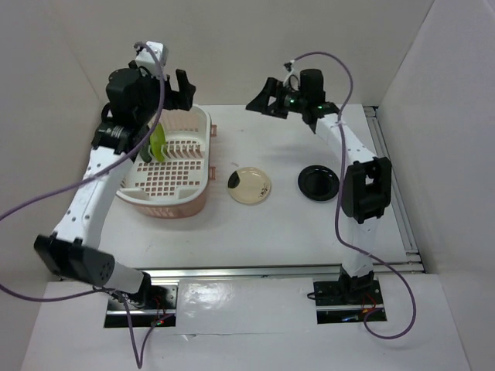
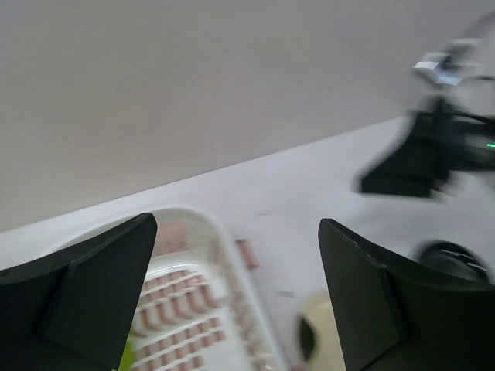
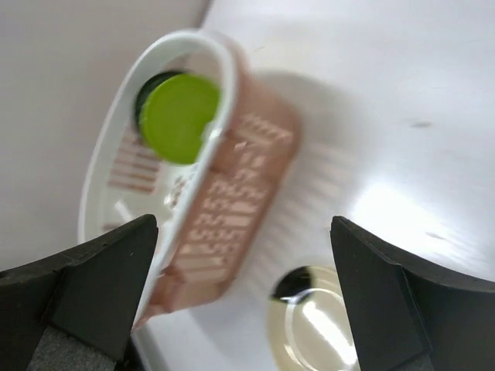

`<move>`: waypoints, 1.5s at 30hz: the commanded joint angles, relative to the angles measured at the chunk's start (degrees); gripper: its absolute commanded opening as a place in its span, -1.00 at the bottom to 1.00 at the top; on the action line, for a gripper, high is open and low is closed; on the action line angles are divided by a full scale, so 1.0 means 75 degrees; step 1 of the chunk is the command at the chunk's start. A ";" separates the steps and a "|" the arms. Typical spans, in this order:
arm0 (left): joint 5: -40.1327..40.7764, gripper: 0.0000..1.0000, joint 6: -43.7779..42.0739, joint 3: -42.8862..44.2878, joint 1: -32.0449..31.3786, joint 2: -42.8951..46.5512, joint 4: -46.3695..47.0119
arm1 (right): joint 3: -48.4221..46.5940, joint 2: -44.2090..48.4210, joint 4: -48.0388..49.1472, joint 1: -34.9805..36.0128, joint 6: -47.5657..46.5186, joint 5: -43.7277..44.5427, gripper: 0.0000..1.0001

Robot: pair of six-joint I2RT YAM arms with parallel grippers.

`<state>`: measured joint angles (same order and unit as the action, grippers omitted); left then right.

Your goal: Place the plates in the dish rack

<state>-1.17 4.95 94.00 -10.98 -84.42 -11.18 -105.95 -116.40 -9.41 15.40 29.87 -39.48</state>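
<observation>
Lime green plate [image 1: 158, 144] stands on edge in a slot at the far-left end of the dish rack [image 1: 186, 192]; the upright slots keep it vertical and leave room for more. Something dark sits behind it, can't tell what. Cream plate [image 1: 250, 186] and black plate [image 1: 318, 182] lie flat on the counter [image 1: 286, 228] right of the rack, near the right arm. Left gripper [image 2: 236, 232] hovers over the rack and right gripper [image 3: 244, 224] over the counter, both with fingers spread wide, holding nothing. No readable labels or writing.

One dish rack [image 1: 172, 206], one green plate [image 1: 158, 144], one cream plate [image 1: 252, 188], one black plate [image 1: 318, 182]
</observation>
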 commanded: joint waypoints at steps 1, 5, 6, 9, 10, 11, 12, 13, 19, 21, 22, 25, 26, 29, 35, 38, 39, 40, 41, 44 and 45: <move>-0.2554 0.99 0.1310 -0.0028 -0.0293 0.1115 -0.0501 | -0.0299 0.0180 -0.1392 -0.0776 -0.0782 0.1244 1.00; -0.3844 0.99 0.3739 -0.2434 0.0209 0.2218 0.0468 | 0.0297 0.0927 -0.1920 -0.0776 -0.1215 0.2110 1.00; -0.4084 0.99 0.3897 -0.2756 0.0210 0.2221 0.0622 | 0.0798 0.1104 -0.1921 -0.0637 -0.1217 0.2367 1.00; -0.4686 0.99 0.3795 -0.2820 0.0025 0.2128 0.0428 | 0.1387 0.1749 -0.2154 -0.0331 -0.1369 0.2861 1.00; -0.4231 0.99 0.3619 -0.2644 -0.0128 0.2127 -0.0040 | 0.1806 0.1901 -0.2237 -0.0122 -0.1369 0.3001 1.00; -0.3670 0.99 0.3350 -0.2515 -0.0245 0.2127 -0.0648 | 0.2042 0.2088 -0.2238 -0.0027 -0.1473 0.3072 1.00; -0.3490 0.99 0.3348 -0.2339 -0.0247 0.2127 -0.0863 | 0.2265 0.2450 -0.2319 0.0102 -0.1556 0.3224 1.00; -0.3384 0.99 0.3348 -0.2337 -0.0247 0.2301 -0.0992 | 0.2708 0.2627 -0.2320 0.0196 -0.1557 0.3330 1.00; -0.4787 0.99 0.4566 -0.3532 -0.0551 0.3229 -0.0104 | 0.3871 0.3636 -0.2566 0.0584 -0.1557 0.3765 1.00; -0.5220 0.99 0.4637 -0.4080 -0.0551 0.3229 0.0375 | 0.4199 0.3905 -0.2473 0.0584 -0.1347 0.3847 1.00; -0.5223 0.99 0.4637 -0.4084 -0.0551 0.3136 0.0505 | 0.4630 0.3988 -0.2368 0.0584 -0.1276 0.3731 1.00; -0.5234 0.99 0.4823 -0.3966 -0.0551 0.2831 0.0248 | 0.5696 0.4200 -0.1633 0.0758 -0.0913 0.3344 1.00; -0.5316 0.99 0.4824 -0.3839 -0.0551 0.2761 0.0364 | 0.5956 0.4304 -0.1361 0.0899 -0.0808 0.3238 1.00; -0.5644 0.99 0.4906 -0.3487 -0.0622 0.2445 0.0366 | 0.6638 0.4224 -0.0318 0.1110 -0.0654 0.3144 1.00; -0.6020 0.99 0.4977 -0.3112 -0.0832 0.2174 0.0366 | 0.6441 0.3228 0.0328 0.1287 -0.0385 0.3319 1.00; -0.5868 0.99 0.4755 -0.3041 -0.0914 0.2174 0.0109 | 0.6218 0.2853 0.0504 0.1287 -0.0385 0.3494 1.00; -0.5798 0.99 0.4754 -0.3041 -0.0996 0.2174 0.0108 | 0.6217 0.2678 0.0505 0.1287 -0.0315 0.3588 1.00; -0.5728 0.99 0.4673 -0.3041 -0.0997 0.2267 0.0108 | 0.6217 0.2583 0.0597 0.1217 -0.0245 0.3589 1.00; -0.5657 0.99 0.4672 -0.3110 -0.0997 0.2268 0.0027 | 0.6217 0.2490 0.0749 0.1147 -0.0244 0.3589 0.98; -0.5224 0.95 0.4298 -0.3041 -0.1078 0.2444 -0.0289 | 0.6462 0.2126 0.1368 0.0925 -0.0162 0.2969 0.87; -0.5095 0.90 0.4216 -0.2948 -0.1079 0.2444 -0.0499 | 0.6532 0.2044 0.1465 0.0923 -0.0162 0.2863 0.82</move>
<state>-41.95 39.31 69.14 -18.61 -68.05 -13.34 -57.06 -99.53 -5.87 23.66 27.68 -15.62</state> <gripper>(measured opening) 0.960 0.924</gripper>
